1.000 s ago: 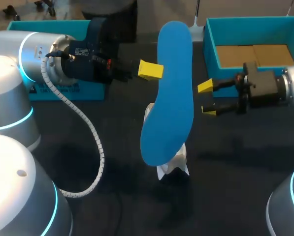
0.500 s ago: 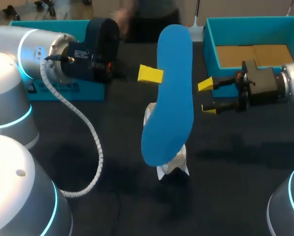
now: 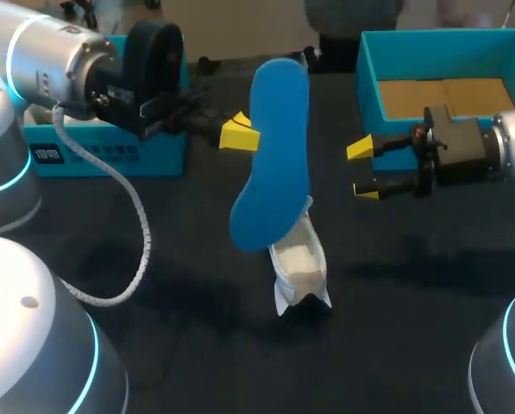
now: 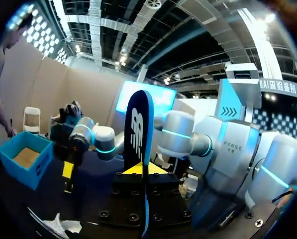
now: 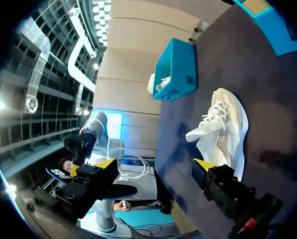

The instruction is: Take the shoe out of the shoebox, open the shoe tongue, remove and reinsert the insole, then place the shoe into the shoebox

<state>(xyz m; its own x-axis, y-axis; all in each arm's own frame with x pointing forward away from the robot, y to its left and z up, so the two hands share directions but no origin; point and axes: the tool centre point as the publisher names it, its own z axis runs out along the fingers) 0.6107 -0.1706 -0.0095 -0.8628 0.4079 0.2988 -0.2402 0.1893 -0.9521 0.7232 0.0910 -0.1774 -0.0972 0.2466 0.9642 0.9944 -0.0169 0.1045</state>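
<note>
You get a white logo mark on the dark face of the insole (image 4: pixel 139 130). Left of the insole, the teal box (image 3: pixel 110 153) carries small white print, illegible.

You are working over a dark, matte black surface (image 3: pixel 412 336) that takes up nearly the whole head view, running from the near side to its far edge. The light on it is soft and even. Shadows show only as blurred, darker patches with no hard outlines, and the open part on the right has a faint grey sheen. In the right wrist view the same surface (image 5: pixel 272 94) shows as a plain dark slate grey, unmarked and evenly lit.
</note>
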